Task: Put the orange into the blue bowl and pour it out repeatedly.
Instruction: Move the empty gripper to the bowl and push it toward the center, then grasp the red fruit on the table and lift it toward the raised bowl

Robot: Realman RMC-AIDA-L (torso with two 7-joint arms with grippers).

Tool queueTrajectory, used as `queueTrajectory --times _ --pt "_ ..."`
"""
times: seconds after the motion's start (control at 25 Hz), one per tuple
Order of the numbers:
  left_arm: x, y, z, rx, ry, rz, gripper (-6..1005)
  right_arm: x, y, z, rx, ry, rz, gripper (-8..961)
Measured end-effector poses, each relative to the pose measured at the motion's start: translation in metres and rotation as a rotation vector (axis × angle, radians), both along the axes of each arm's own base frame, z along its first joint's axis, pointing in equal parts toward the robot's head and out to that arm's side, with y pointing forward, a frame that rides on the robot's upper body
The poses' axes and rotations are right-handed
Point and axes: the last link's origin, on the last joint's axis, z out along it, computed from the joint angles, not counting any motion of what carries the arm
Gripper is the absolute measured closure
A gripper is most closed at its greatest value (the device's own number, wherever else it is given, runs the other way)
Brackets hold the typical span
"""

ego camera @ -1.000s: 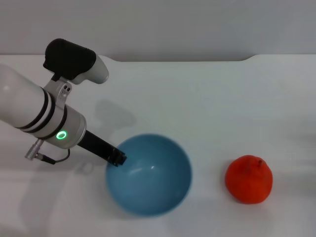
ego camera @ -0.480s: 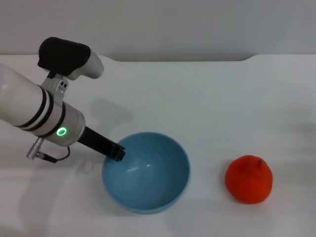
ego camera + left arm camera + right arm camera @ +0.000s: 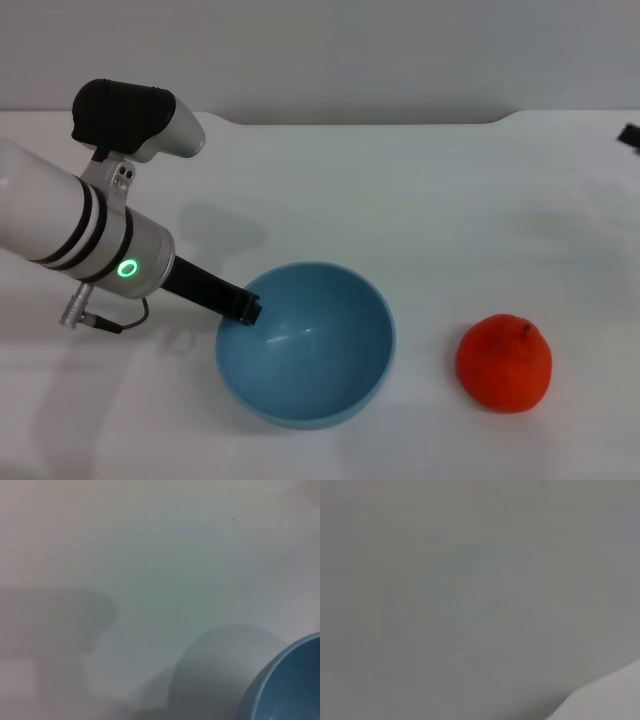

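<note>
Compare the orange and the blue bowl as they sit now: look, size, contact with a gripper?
The orange is red-orange and matte; the blue bowl is light blue with a glossy inside.
The orange is roughly half as wide as the bowl.
The orange lies free on the robot's right side, nothing touching it; the bowl has the left gripper at its rim on the robot's left side.
The orange is outside the bowl, which is empty.
Both are round and rest on the white table.

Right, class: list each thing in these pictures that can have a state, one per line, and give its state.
Orange: resting on the table, outside the bowl, untouched.
Bowl: empty, tilted a little, left rim gripped.
Left gripper: shut on the bowl's rim.
Right gripper: only a dark tip shows at the far right edge, away from the orange.
</note>
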Motion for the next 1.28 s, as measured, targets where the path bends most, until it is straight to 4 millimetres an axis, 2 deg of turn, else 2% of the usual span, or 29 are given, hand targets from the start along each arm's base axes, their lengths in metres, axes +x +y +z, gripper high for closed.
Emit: queueTrajectory --times 0.24,0.36,0.56,1.0,1.28 --pt "0.006 0.005 0.000 0.039 -0.022 -0.004 1000 -0.048 -0.002 0.011 -0.435 -0.236 0.113 561" --pt "0.009 0.008 0.000 0.057 -0.031 -0.012 1000 -0.072 -0.004 0.010 -0.633 -0.338 0.167 562" --pt "0.011 0.011 0.000 0.068 -0.033 -0.020 1000 -0.098 -0.008 -0.004 -0.786 -0.403 0.254 562" --pt "0.009 0.012 0.003 0.078 -0.032 -0.021 1000 -0.110 -0.020 -0.045 -0.961 -0.500 0.293 563" --pt "0.008 0.011 0.003 0.076 -0.030 -0.024 1001 -0.106 -0.014 -0.072 -0.993 -0.614 0.267 564"
